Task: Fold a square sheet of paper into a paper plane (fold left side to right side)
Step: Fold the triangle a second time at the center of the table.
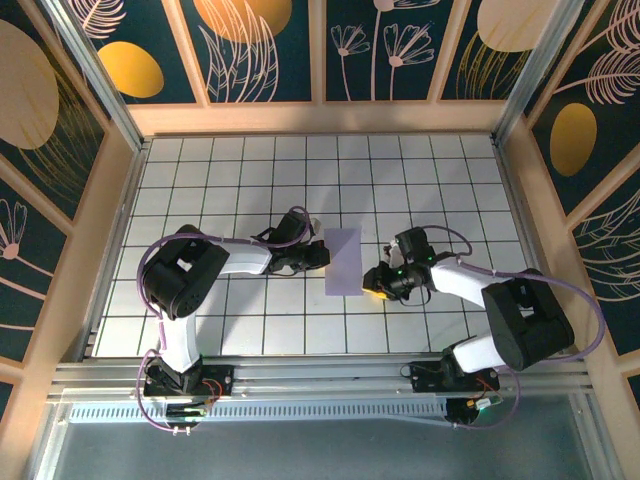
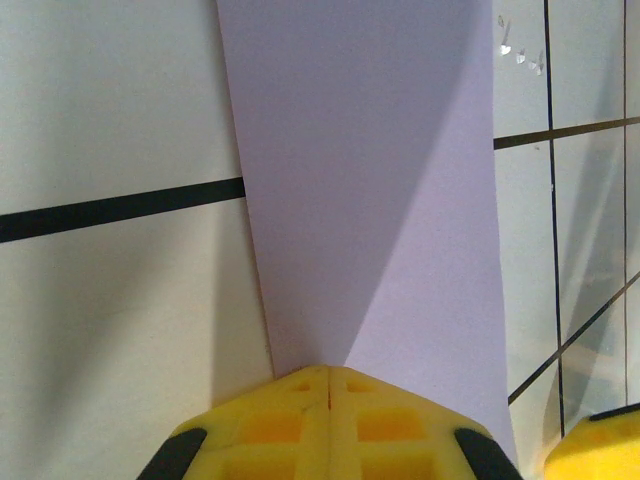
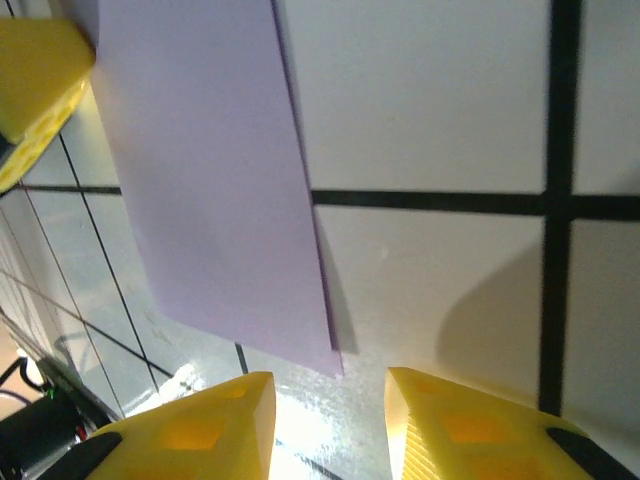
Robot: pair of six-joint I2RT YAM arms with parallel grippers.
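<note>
Top external: we see the folded paper (image 1: 343,262) flat on the surface (image 1: 250,180), left end effector (image 1: 318,256) closed at its left edge, right end effector (image 1: 372,280) open just beside its right edge.

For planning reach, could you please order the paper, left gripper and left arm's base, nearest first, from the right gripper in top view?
1. Lavender paper, beside the right gripper.
2. Left gripper, at paper's far side.
3. Left arm's base, near-left edge.
</note>
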